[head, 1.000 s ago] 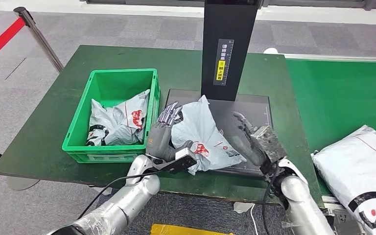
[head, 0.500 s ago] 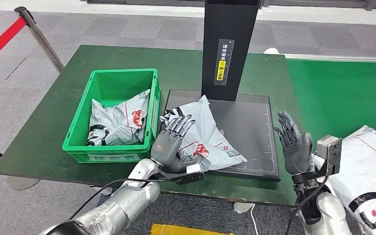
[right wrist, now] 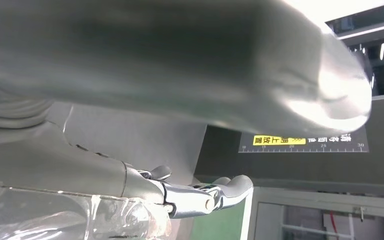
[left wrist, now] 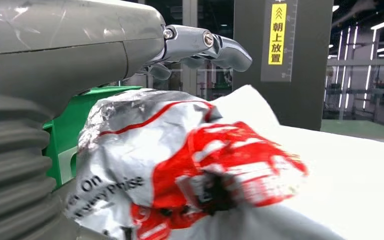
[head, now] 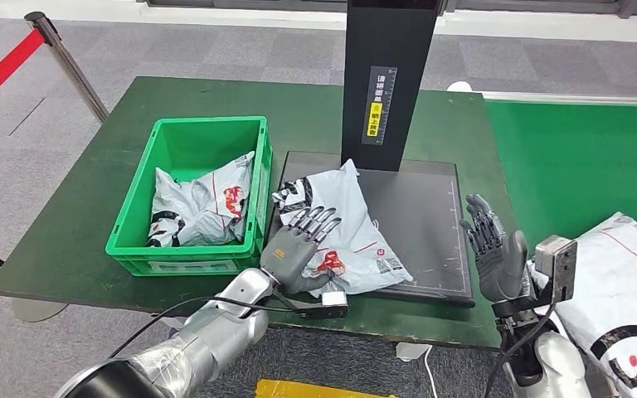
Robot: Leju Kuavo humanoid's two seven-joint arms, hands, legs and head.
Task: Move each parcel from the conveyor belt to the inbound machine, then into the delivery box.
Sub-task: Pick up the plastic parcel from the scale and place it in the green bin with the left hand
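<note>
Grey parcel [head: 344, 224] with red print lies on dark scan plate [head: 431, 224] of inbound machine [head: 386, 75], near green delivery box [head: 184, 133]. Left robot hand [head: 297, 249] over parcel's near edge, fingers spread above it, thumb under; firm hold cannot tell. Right robot hand [head: 496, 253] raised beside plate's right edge, fingers apart, holding nothing. Delivery box on green worktop [head: 91, 191] holds another grey parcel [head: 203, 207]. Large white parcel [head: 622, 290] on conveyor belt [head: 572, 157] at right.

Crinkled glossy plastic parcel [head: 344, 228] on a matt black platform [head: 427, 224].
</note>
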